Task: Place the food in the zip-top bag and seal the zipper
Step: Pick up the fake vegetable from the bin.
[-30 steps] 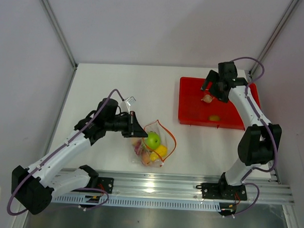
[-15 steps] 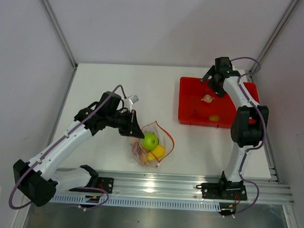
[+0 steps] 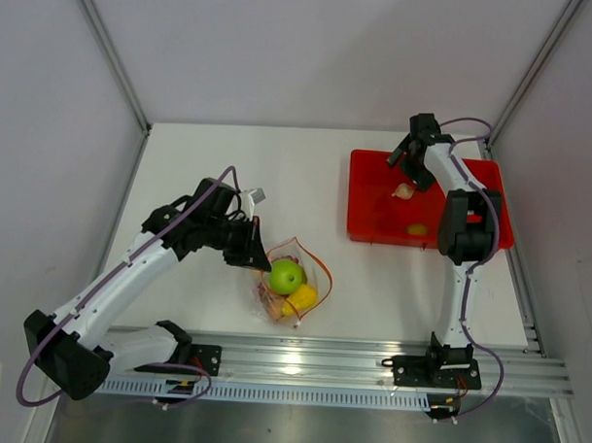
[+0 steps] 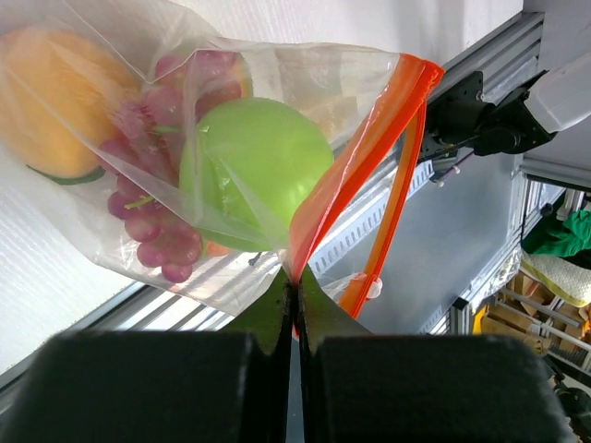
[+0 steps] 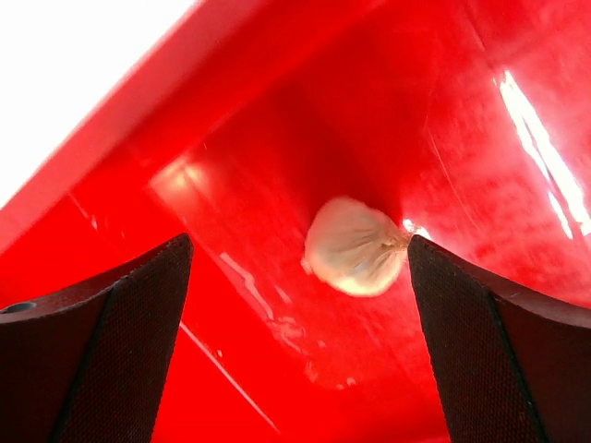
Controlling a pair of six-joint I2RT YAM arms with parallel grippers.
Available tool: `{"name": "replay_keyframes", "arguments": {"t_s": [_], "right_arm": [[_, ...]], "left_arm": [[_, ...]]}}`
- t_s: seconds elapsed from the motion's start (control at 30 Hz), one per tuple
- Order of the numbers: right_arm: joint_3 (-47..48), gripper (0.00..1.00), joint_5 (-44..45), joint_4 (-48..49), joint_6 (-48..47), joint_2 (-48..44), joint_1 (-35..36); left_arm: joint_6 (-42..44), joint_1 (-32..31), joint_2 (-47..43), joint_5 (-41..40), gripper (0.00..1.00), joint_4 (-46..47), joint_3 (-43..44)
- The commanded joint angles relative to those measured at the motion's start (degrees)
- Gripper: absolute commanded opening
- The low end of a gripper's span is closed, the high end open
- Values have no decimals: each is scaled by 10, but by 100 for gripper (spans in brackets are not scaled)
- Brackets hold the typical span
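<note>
The clear zip-top bag [image 3: 309, 272] lies near the table's front, its mouth gaping. Inside are a green apple [image 3: 286, 276], a yellow fruit [image 3: 302, 298], and in the left wrist view purple grapes [image 4: 152, 231] and an orange-yellow fruit [image 4: 55, 101]. My left gripper [image 3: 250, 249] is shut on the bag's mouth edge at the orange-red zipper [image 4: 365, 185], holding it up [image 4: 295, 288]. My right gripper [image 3: 412, 163] is open above the red tray [image 3: 374, 219], its fingers either side of a small whitish bulb [image 5: 358, 247], not touching it. A yellow-green fruit [image 3: 417, 229] lies in the tray.
The red tray's raised wall [image 5: 111, 157] runs just left of my right gripper [image 5: 297, 242]. The metal rail [image 3: 350, 359] carrying the arm bases runs along the near edge, close below the bag. Grey walls close in the table at the back and sides.
My left gripper has drawn the bag a little to the left and nearer. My right gripper has shifted toward the tray's back left, over the whitish bulb.
</note>
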Motion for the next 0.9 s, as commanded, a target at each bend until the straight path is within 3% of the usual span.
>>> {"name": "replay_keyframes", "arguments": {"t_s": [0.0,0.27,0.87], "right_arm": [[71,99,18,-32,4,33,-3],[89,99,22,-62,14,58,-4],[16,96,11,-31,-8,43,-5]], "left_arm": [[9,-2,12,-11,1,-5,23],[-1,-1,22,-27,0,-4,30],[-4,-1,63,-13,1,-11,54]]}}
